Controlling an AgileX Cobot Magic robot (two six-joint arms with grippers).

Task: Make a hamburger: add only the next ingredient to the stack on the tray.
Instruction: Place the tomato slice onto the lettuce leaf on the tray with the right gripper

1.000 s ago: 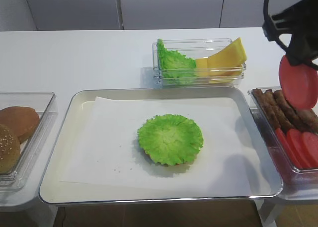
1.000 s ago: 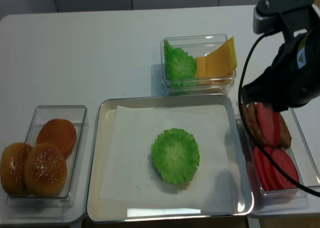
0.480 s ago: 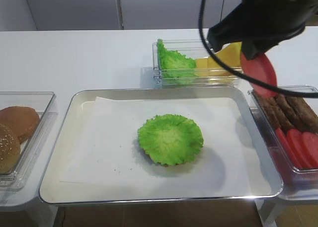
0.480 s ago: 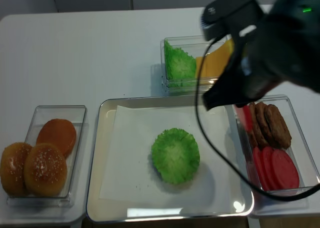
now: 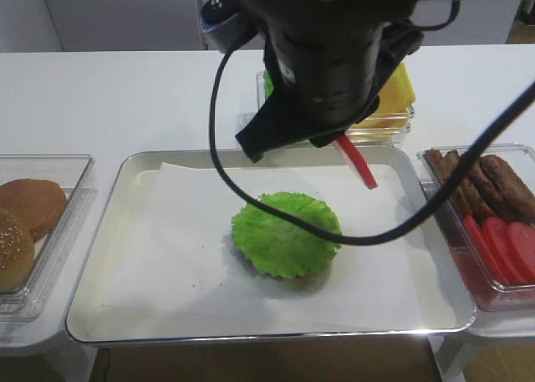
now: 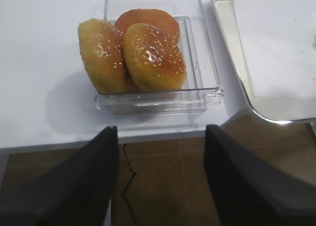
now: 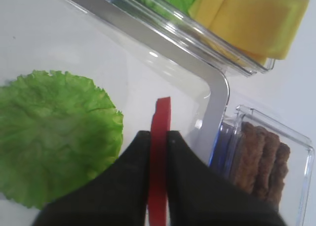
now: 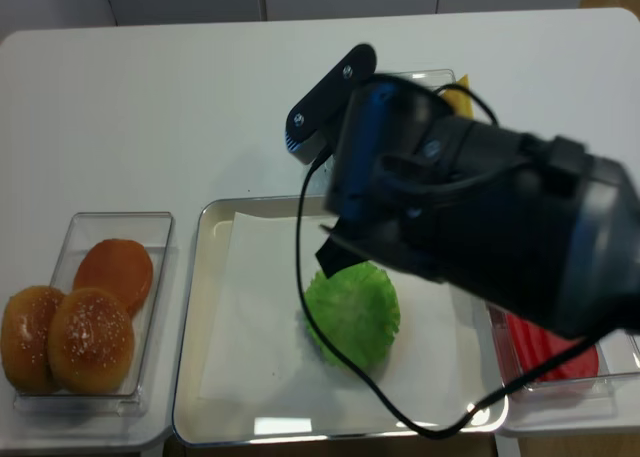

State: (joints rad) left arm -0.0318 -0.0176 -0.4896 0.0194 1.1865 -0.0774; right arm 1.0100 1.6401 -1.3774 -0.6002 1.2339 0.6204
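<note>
My right gripper (image 7: 158,135) is shut on a flat red tomato slice (image 7: 162,112), held edge-on. In the high view the tomato slice (image 5: 356,160) hangs below the big black arm, over the white paper at the back right of the lettuce. The stack, a round ruffled green lettuce leaf (image 5: 284,236) (image 7: 54,132) (image 8: 352,312), lies in the middle of the silver tray (image 5: 113,231) (image 7: 217,102). The slice is above and to the right of the leaf, not touching it. My left gripper (image 6: 160,152) is open and empty, off the table's front edge by the bun bin.
A clear bin behind the tray holds darker lettuce and yellow cheese (image 5: 399,85) (image 7: 252,23). The bin on the right holds brown patties (image 5: 493,181) (image 7: 256,157) and more tomato slices (image 5: 501,244). Buns (image 5: 25,215) (image 6: 148,53) fill the left bin. The arm's black cable loops over the tray.
The right arm has swung left from above the right-hand bin to over the tray, carrying the tomato slice to just beside the lettuce. The lettuce has not moved.
</note>
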